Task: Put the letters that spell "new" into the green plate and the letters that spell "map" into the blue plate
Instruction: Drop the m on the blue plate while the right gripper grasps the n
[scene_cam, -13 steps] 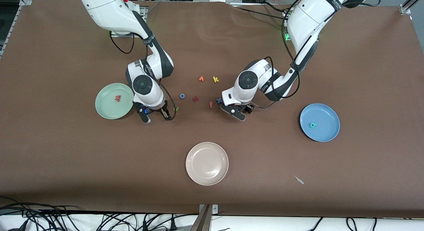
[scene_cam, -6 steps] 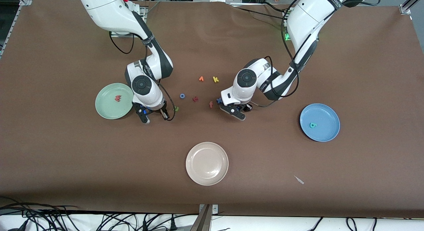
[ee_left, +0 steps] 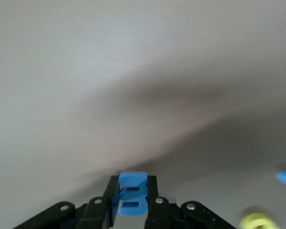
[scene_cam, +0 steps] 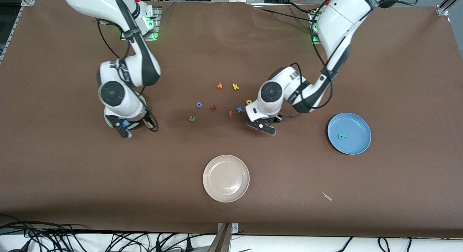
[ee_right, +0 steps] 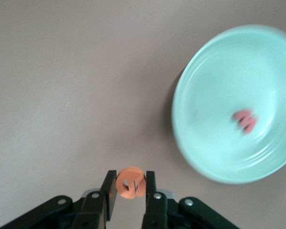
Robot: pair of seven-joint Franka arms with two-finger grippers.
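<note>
Right claw [ee_right: 129, 187] is up over the bench [scene_cam: 72, 165] at the rim of the green plate [ee_right: 214, 157], and it's pinched tight on the orange "e" [ee_right: 130, 182], which sits squarely between the two fingers. In the plate just beside that claw lies the salmon-pink "w" [ee_right: 246, 119], flat on the mint surface. From the front, the right arm's wrist covers most of the plate, with only a sliver of green showing under it.

Over to the left claw [ee_left: 132, 202]: clamped shut on the blue "m" [ee_left: 132, 193], the letter standing on edge between the fingers, above bare brown bench. Close by that claw, toward the robots' bases, are the blue "x" [scene_cam: 239, 109] and the yellow "p" [scene_cam: 249, 101], both lying on the bench. Toward the left arm's end from this claw, well apart, sits the blue plate [scene_cam: 356, 145] with the teal "a" [scene_cam: 341, 136] inside it.

Between the two claws the rest of the scatter: the green "n" [scene_cam: 192, 118], the blue "o" [scene_cam: 199, 104], the dark red letter [scene_cam: 213, 107], the salmon "f" [scene_cam: 230, 114], an orange letter [scene_cam: 219, 86] and the yellow "k" [scene_cam: 235, 86]. The beige plate [scene_cam: 226, 178] sits nearer the front camera than either claw.
</note>
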